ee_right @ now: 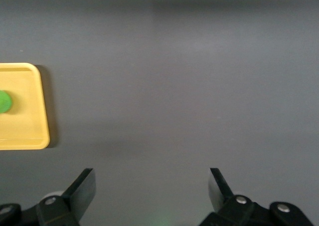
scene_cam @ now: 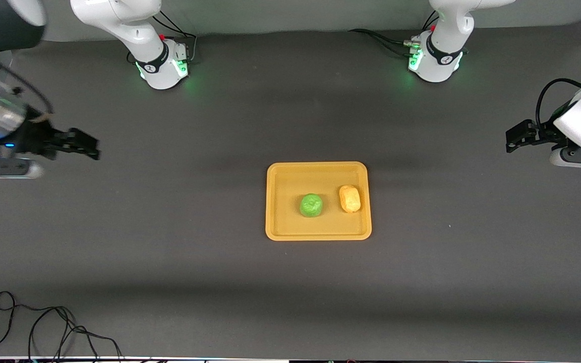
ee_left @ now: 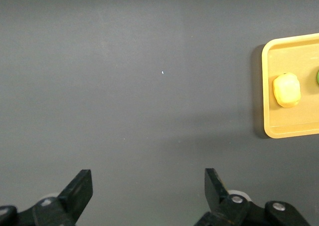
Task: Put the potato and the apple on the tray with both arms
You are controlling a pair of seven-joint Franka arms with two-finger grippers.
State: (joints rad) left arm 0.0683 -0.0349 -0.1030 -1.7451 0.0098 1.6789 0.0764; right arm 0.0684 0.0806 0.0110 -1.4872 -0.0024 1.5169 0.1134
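Yellow-orange tray [scene_cam: 280,201] | bright green apple [scene_cam: 311,205], slightly textured skin | yellow-tan potato [scene_cam: 350,198] | plain dark grey table [scene_cam: 169,252] | black left gripper [scene_cam: 513,140] | black right gripper [scene_cam: 89,146] | white arms, green-lit bases

Front: high, facing the bases at 12 o'clock. Wrists: looking down at desk [scene_cam: 169,262], sharing tray [scene_cam: 278,201].

No readable text, labels or numbers, arm bases' [scene_cam: 164,65] markings perhaps logos, illegible
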